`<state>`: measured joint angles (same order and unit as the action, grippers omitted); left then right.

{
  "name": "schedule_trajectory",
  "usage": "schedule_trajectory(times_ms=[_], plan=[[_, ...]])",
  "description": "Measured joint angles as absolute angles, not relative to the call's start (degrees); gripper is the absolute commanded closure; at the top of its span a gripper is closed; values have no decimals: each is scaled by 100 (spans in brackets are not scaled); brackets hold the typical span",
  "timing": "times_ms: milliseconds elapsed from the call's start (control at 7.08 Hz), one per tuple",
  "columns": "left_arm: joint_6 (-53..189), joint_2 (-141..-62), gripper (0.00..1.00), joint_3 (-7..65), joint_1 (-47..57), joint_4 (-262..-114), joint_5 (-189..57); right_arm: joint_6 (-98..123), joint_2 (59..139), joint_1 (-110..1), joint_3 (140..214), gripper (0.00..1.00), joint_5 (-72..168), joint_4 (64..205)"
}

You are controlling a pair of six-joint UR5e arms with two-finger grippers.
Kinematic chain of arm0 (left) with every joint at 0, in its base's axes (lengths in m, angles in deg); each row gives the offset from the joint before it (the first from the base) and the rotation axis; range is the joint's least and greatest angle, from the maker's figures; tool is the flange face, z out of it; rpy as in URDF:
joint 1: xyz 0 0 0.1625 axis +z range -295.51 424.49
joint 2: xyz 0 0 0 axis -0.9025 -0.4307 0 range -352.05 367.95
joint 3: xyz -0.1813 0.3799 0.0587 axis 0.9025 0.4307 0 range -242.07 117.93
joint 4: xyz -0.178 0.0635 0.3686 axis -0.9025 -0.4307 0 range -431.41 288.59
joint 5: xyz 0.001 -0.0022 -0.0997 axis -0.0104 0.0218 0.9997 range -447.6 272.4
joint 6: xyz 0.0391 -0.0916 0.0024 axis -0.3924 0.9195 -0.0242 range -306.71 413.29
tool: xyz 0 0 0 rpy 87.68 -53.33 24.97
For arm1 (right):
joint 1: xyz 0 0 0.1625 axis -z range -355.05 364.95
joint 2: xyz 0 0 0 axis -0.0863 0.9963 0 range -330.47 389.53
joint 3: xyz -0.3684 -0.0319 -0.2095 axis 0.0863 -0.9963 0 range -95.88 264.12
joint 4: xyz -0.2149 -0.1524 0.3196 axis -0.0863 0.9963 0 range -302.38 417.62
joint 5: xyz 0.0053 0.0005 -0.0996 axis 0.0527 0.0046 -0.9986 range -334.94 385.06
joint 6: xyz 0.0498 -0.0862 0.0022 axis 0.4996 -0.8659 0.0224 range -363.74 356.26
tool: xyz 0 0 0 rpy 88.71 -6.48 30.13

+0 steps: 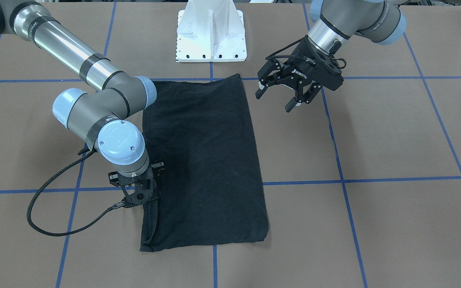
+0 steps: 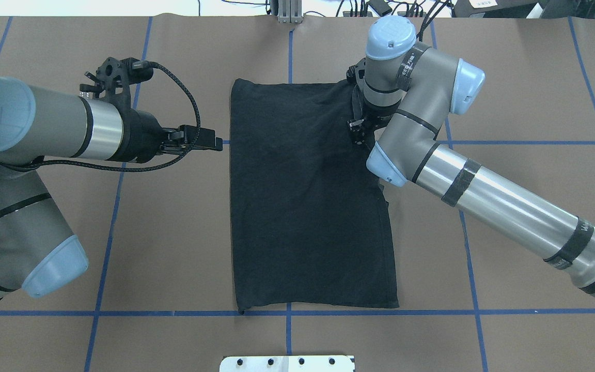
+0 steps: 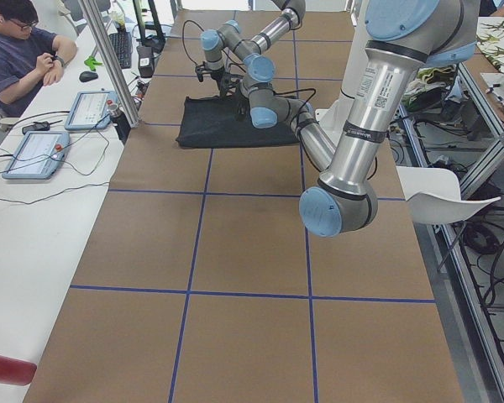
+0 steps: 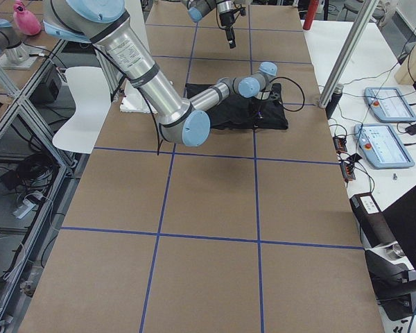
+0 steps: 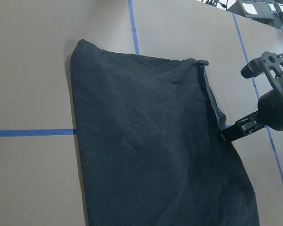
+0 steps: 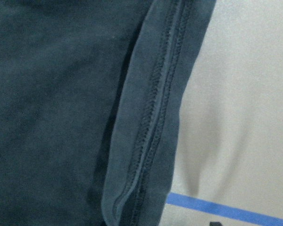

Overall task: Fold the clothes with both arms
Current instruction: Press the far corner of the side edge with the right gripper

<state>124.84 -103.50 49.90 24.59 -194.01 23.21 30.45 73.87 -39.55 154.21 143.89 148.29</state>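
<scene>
Across the bench: one tool spread wide in the air, the other down on the shirt's edge

At mid-bench, a black T-shirt (image 1: 206,160) lies flat, folded into one long rectangle with a plain black side up. One short end is near the white pedestal base (image 1: 211,36). The bench (image 1: 394,140) is covered in brown paper and crossed by blue tape lines (image 1: 342,182).

The front-facing view gives the clearest look at the left tool (image 1: 276,100). It is in the upper right of that frame, beside the shirt's upper right corner and apart from the cloth. Its fingers are spread wide and hold nothing. The overhead view sees this tool edge-on at left of centre, so the gap between the fingers does not show there.

In the overhead view the right arm (image 2: 411,119) covers most of its own tool. The front-facing view shows the right tool (image 1: 147,201) at lower left, pointing straight down onto the shirt's long left edge. There, near the lower left corner, the cloth is puckered into a narrow ridge.

The left wrist view, at its right side, adds one finger (image 5: 236,133) of that tool touching the shirt's edge. The right wrist view shows only a stitched hem (image 6: 151,117), doubled over beside brown paper. I cannot tell whether this tool is clamped on the cloth.
</scene>
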Motion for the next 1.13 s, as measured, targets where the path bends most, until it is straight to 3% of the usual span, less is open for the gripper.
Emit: schedule_trajectory(times_ms=[1131], plan=[[12465,-10411,0,4984,2459,-19401,2314,2832,7386,-4305,15200,25,14649,14827]])
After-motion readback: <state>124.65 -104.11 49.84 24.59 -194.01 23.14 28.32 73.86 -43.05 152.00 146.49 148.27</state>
